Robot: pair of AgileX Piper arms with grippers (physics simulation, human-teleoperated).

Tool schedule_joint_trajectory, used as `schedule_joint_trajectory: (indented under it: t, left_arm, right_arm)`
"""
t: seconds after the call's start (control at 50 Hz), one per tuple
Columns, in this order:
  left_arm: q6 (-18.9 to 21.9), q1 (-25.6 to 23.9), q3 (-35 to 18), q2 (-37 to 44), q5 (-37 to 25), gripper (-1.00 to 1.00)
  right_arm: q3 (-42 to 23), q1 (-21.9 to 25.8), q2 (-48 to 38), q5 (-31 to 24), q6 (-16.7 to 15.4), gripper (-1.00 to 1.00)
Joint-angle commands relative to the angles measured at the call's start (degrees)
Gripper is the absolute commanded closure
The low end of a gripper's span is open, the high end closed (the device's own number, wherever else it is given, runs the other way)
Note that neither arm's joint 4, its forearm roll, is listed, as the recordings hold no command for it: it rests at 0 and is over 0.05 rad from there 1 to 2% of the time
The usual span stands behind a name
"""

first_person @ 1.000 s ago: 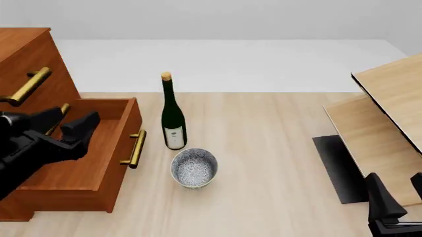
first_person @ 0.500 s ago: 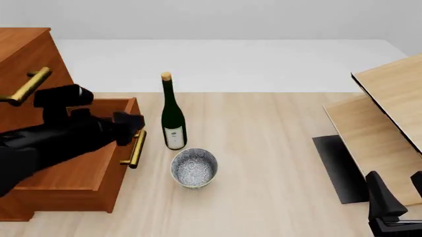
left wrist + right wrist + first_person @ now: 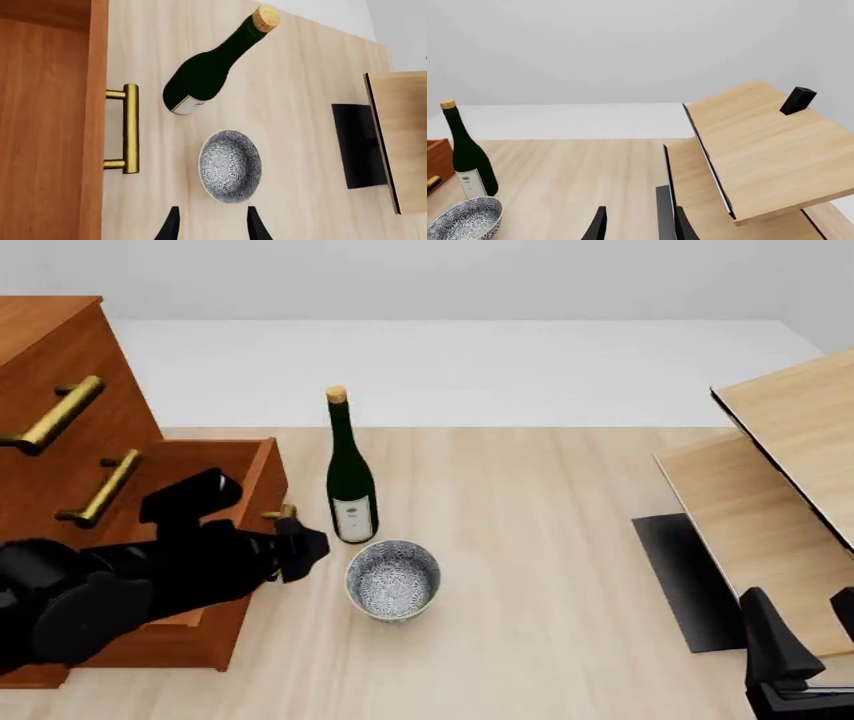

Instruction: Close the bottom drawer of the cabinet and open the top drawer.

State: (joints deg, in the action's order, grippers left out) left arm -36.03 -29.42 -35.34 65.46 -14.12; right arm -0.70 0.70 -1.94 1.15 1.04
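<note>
The cabinet (image 3: pixel 40 325) stands at the left of the table. Its top drawer (image 3: pixel 100 365) is shut, with its brass handle (image 3: pixel 56 415) showing. The bottom drawer (image 3: pixel 271 480) is pulled out. In the left wrist view its front (image 3: pixel 47 125) and brass handle (image 3: pixel 130 128) show. My left gripper (image 3: pixel 304 548) is open and empty. It hovers just beyond the drawer front, over the handle and beside the bowl; the arm hides most of the handle in the front view. It also shows in the left wrist view (image 3: pixel 212 230). My right gripper (image 3: pixel 807 635) is open and empty at the near right, also in its wrist view (image 3: pixel 639 227).
A green wine bottle (image 3: pixel 350 480) stands upright just right of the open drawer. A patterned bowl (image 3: pixel 392 580) sits in front of it, close to my left gripper. Pale wooden shelf boards (image 3: pixel 787 440) on a black base (image 3: pixel 687 580) stand at the right.
My left arm has swung right and down, from over the drawer's inside to past its front by the handle. The drawer and my right arm have not moved.
</note>
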Motion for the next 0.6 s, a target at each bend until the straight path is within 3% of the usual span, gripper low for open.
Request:
schedule_joint_trajectory:
  t: [0.02,0.04,0.12,0.36,0.42,0.56,0.6]
  left_arm:
    - [-1.15,1.06,1.94,4.51,0.46,-1.00]
    - [-3.01,-0.32,2.73,3.42,1.60,-1.00]
    - [-4.03,-0.41,4.05,4.39,2.94,-1.00]
    - [-4.81,0.29,6.70,8.02,5.76,-1.00]
    - [-3.71,1.25,6.38,8.79,5.59,-1.00]
    - [4.61,7.18,3.74,11.97,2.53,-1.00]
    - [4.33,7.21,3.93,12.06,2.88,-1.00]
  right_arm:
    - [0.06,0.19,0.14,-0.15,0.15,-1.00]
    - [0.06,0.23,0.21,-0.21,0.11,-1.00]
    - [0.08,0.36,0.19,-0.28,0.18,-1.00]
    - [-0.10,0.37,-0.96,0.61,0.33,-1.00]
    - [-0.14,0.43,-1.06,0.68,0.37,-1.00]
    - [-0.12,0.56,-1.05,0.67,0.43,-1.00]
    - [-0.11,0.55,-0.97,0.60,0.45,-1.00]
